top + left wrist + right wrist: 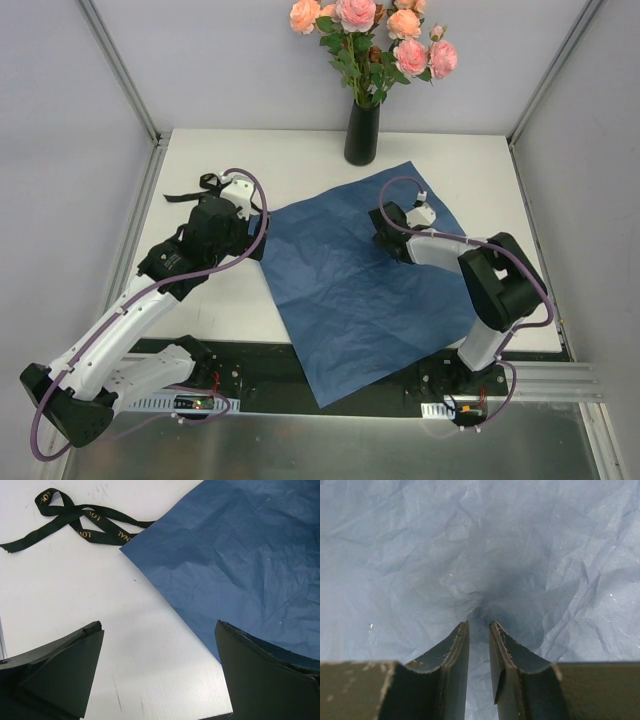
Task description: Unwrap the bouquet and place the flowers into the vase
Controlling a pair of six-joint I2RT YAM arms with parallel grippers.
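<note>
The flowers [372,30], pink and peach roses with green leaves, stand in the black vase [362,133] at the table's far edge. The blue wrapping paper [340,280] lies spread out on the table, its near corner hanging over the front edge. My right gripper [383,228] points down onto the paper's far right part. In the right wrist view its jaws [479,624] stand a narrow gap apart, tips against the creased blue paper [470,555], with only paper showing in the gap. My left gripper [159,627] is wide open over bare table beside the paper's left edge [240,555].
A black ribbon [75,522] with gold lettering lies loose on the white table [470,160], left of the paper's left corner, also visible from above [205,185]. Frame posts stand at the table's back corners.
</note>
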